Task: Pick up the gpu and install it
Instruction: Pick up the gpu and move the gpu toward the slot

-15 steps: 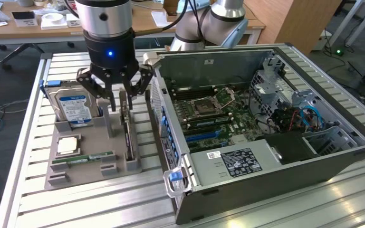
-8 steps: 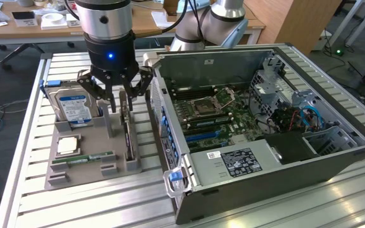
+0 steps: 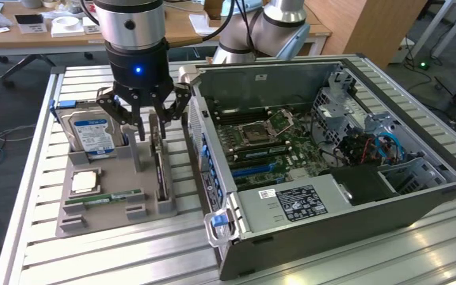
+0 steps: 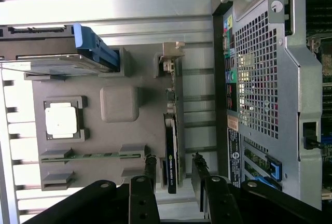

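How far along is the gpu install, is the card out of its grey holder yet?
Not yet. Done: the gripper is lined up over the gpu, open, one finger on each side of the card. In hand: nothing gripped; the gpu stands on edge in the grey holder. Left: the grasp, the lift and seating it in the open computer case.
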### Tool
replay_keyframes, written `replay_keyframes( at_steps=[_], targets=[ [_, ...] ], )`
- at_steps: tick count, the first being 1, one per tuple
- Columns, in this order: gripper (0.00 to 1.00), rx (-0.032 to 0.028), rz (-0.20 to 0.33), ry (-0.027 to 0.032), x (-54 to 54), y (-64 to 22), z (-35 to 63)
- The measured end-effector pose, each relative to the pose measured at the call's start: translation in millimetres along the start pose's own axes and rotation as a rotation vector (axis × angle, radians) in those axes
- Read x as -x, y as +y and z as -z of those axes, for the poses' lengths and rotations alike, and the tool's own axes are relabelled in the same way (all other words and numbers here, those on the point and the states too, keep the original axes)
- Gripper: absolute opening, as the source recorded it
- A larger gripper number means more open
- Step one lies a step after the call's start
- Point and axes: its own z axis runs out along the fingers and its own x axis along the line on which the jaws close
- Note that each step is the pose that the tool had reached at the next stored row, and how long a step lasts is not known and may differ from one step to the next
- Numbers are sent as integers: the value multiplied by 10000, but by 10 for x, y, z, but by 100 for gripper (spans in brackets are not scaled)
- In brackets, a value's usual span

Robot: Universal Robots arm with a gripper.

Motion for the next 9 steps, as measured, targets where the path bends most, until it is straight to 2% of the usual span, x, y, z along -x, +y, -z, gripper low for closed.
replay_keyframes(
  at_steps=[4, 9],
  targets=[
    [42, 0, 1, 0, 0, 0, -2],
    [42, 1, 1, -1, -1, -1, -62]
  ],
)
